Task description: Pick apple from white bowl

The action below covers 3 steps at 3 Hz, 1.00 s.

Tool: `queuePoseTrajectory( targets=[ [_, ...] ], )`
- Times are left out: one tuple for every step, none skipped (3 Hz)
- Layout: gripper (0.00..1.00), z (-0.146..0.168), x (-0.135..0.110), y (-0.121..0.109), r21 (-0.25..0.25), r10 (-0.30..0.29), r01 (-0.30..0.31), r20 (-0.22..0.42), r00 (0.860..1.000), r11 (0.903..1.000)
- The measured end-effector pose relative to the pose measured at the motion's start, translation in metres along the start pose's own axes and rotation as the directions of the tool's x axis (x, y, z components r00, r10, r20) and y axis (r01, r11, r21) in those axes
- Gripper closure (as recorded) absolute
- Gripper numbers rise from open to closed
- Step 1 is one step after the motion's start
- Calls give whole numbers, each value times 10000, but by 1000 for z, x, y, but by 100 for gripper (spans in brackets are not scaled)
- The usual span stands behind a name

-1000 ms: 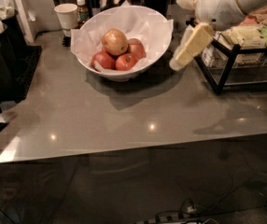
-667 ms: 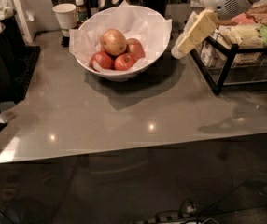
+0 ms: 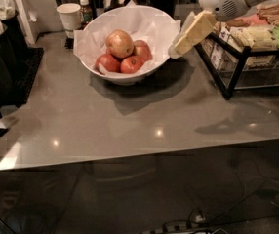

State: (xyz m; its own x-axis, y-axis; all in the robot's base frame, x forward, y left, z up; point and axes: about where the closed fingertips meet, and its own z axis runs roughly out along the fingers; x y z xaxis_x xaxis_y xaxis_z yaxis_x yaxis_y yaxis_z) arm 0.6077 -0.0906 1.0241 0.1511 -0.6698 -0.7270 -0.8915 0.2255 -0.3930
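Hovering beside the paper-lined white bowl (image 3: 129, 77), right of the round apple (image 3: 119, 43): yellowish gripper (image 3: 176, 47), jaws wide open.

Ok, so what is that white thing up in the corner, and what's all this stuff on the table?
That white thing is a robot's arm. The cream-coloured part at its end is the gripper, its hand for grabbing. It hangs just right of the white bowl, and nothing seems to be in it. There is one picture, from a camera looking down on the grey table. In the bowl a big yellowish apple rests on smaller red apples; it is not yet picked. Behind the bowl stands a paper cup. On the right, a black wire rack holds snack packets.
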Motion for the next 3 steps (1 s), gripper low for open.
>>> queuePoseTrajectory(
  targets=[
    [0, 53, -24, -13, -648, -172, 232, 914, 9957, 9976],
    [0, 113, -56, -20, -1731, -419, 680, 1502, 9878, 9825],
    [19, 121, -72, -21, -1805, -598, 912, 1727, 9832, 9793]
  ],
)
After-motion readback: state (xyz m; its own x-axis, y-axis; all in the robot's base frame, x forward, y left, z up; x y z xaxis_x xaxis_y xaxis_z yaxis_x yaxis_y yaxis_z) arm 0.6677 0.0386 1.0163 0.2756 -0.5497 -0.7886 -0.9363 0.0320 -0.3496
